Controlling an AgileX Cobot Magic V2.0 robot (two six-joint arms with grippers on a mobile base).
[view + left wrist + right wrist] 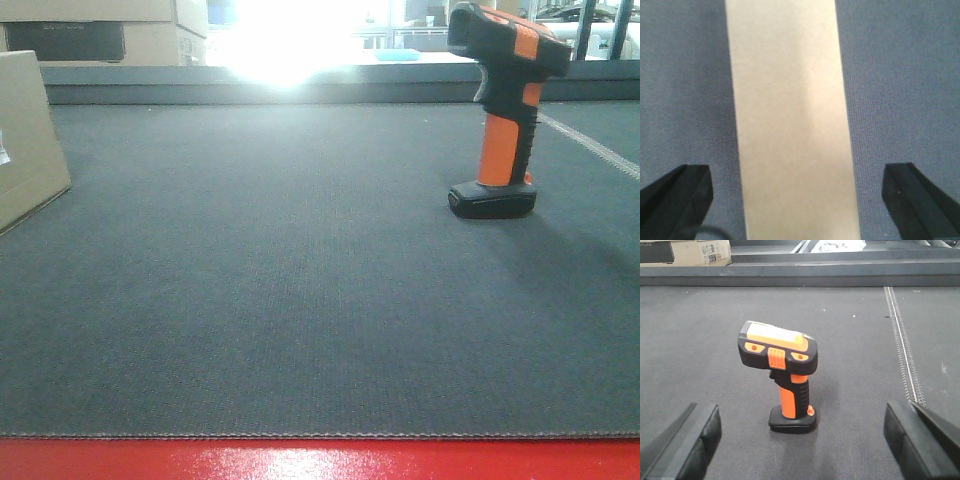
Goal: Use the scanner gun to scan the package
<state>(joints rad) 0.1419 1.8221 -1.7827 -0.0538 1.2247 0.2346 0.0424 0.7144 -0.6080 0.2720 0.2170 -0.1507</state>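
Nothing accomplished, scan outstanding | scanner gun [500, 150] is found upright on surface [300, 300], ungrasped | package [25, 140] is seen at left edge | left claw [796, 172] is spread over package | right claw [801, 410] is spread wide before scanner gun

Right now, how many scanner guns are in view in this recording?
1. The scanner gun stands upright on its base on the dark mat, right of centre in the front view, ahead of the open right gripper. Another could sit outside the frames.
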